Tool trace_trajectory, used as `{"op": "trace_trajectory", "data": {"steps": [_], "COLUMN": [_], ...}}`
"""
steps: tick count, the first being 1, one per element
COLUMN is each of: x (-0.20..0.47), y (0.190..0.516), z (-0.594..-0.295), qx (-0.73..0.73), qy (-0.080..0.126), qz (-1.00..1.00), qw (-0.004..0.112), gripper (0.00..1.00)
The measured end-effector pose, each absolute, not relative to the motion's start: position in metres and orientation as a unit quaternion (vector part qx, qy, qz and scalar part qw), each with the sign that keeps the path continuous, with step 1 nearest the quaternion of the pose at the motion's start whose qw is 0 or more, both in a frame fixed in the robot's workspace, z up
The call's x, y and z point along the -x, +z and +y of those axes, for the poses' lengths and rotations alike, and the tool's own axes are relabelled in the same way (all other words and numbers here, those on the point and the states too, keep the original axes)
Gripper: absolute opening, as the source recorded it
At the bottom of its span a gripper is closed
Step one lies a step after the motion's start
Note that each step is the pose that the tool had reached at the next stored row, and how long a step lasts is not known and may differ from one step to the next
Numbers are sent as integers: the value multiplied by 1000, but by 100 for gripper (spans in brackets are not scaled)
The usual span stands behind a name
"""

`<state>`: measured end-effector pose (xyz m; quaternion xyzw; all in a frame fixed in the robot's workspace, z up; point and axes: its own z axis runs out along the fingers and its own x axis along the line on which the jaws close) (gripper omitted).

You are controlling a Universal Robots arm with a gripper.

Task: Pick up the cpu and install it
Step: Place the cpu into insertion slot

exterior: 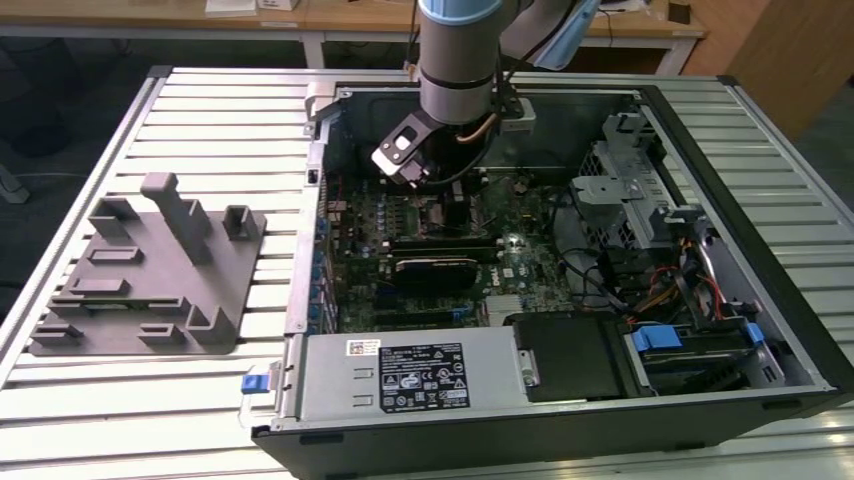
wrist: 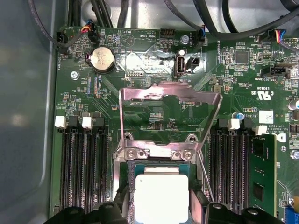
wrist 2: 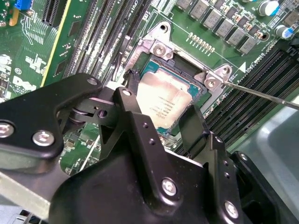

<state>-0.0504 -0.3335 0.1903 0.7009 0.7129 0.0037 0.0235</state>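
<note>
The cpu (wrist 2: 161, 100), a flat square chip with a silver top, lies level in the motherboard's socket (wrist 2: 187, 70); in the first wrist view the cpu (wrist: 161, 193) sits just below the raised metal load plate (wrist: 168, 116). My gripper (wrist 2: 161, 102) straddles it, and its black fingers (wrist 2: 131, 84) are closed on two opposite edges of the chip. The gripper (wrist: 161, 207) holds the same pose in the first wrist view. In the exterior view the arm reaches down into the open computer case (exterior: 747, 300), with the gripper (exterior: 430, 192) low over the board.
Memory slots (wrist: 84, 163) flank the socket on both sides, and a thin retention lever (wrist 2: 261, 95) sticks out beside it. A grey fixture tray (exterior: 147, 270) lies on the slatted table at the exterior view's left. Power supply (exterior: 414, 375) and drive cage (exterior: 627, 190) crowd the case.
</note>
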Motion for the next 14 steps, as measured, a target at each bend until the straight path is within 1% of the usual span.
{"op": "trace_trajectory", "data": {"steps": [14], "x": [50], "y": [199], "z": [-334], "qx": [-701], "qy": [4], "qz": [713], "qw": [23], "gripper": [62]}}
